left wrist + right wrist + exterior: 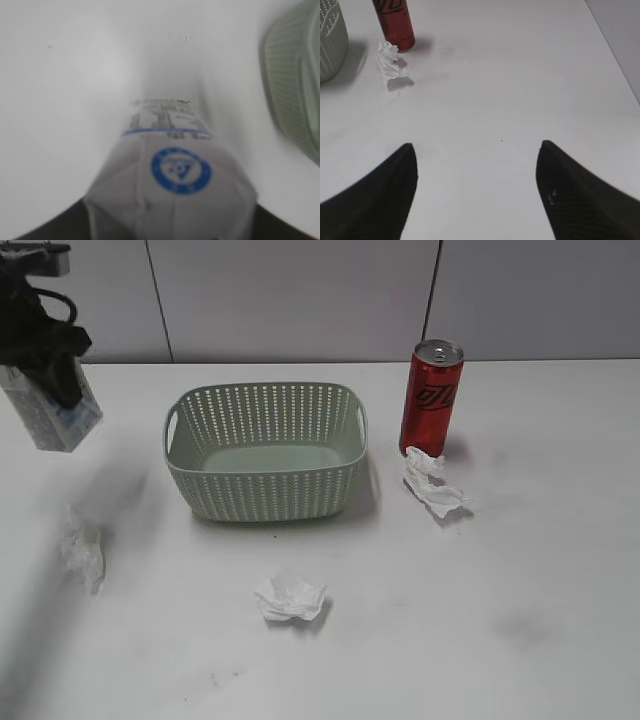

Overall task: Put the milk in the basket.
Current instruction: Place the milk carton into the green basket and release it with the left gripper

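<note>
The milk [52, 412] hangs in the air at the far left of the table [520, 570], clamped in our left gripper [48, 370] and tilted, its lower end pointing down and to the right. We hold it clear of the surface so it can travel over the rim rather than bump into the wall of the basket [265, 490], which stands to its right, near the middle of the table, with nothing in it. From the left wrist the carton [172, 175] fills the lower part of the picture, blue round logo towards us, and the basket's perforated side [295, 90] shows at the right edge (so the target lies to that side). We judge the lift done and the carry across yet to come.

Our right gripper [477, 165] rests with its fingers spread wide and nothing between them, above bare table, well apart from the work; it seems parked to keep out of the way. The red can [430, 398] stands just right of the basket, a crumpled tissue [432, 483] at its foot, with two more tissues [290, 598] in front and to the left [84, 552]. None blocks the path into the basket.
</note>
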